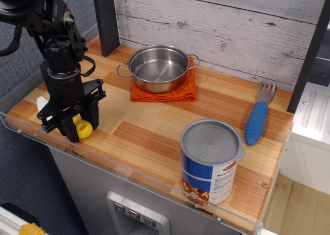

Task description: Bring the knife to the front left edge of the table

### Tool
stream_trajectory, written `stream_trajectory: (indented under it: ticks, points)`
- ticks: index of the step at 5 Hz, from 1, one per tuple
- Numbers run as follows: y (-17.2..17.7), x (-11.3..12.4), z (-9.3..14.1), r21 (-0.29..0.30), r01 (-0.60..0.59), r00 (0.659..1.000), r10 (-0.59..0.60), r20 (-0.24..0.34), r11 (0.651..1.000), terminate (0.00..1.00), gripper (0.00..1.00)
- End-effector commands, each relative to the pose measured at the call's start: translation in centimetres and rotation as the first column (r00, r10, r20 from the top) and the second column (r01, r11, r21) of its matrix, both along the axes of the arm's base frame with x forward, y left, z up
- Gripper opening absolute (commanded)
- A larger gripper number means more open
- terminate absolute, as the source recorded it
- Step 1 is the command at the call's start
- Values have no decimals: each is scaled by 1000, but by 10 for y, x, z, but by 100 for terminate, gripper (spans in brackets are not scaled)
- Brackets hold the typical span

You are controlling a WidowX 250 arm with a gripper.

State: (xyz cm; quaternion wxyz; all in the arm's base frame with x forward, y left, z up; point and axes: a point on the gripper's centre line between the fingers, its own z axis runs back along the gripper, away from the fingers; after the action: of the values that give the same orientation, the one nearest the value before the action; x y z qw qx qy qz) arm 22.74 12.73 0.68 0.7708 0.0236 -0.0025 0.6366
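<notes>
The knife shows as a yellow handle (84, 130) between my fingers and a white blade tip (41, 103) sticking out to the left behind the arm. My gripper (80, 123) is shut on the knife's handle, low over the wooden table (154, 119) near its front left edge. I cannot tell whether the knife touches the wood. The middle of the knife is hidden by the gripper body.
A steel pot (157, 67) sits on an orange cloth (172, 94) at the back. A blue-handled fork (256, 120) lies at the right. A lidded can (211, 160) stands at the front right. A clear acrylic rim (129, 169) edges the front.
</notes>
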Motion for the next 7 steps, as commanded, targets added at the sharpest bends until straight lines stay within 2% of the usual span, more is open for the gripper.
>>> stream_trajectory:
  ticks: [1,3,4,5,6,7]
  points:
    - [4,13,10,0,3,1000,-3,31,1000,0,100]
    - [1,18,28,62,57,997,-61,52,996,0,100]
    - [-1,21,40,57,73,993,-77,85,996,0,100]
    - [-5,25,57,88,130,991,-132,21,988,0,100]
    - [-12,25,73,133,234,972,-236,4,963,0,100]
    - [-14,33,82,227,471,881,-468,-72,852,0,100]
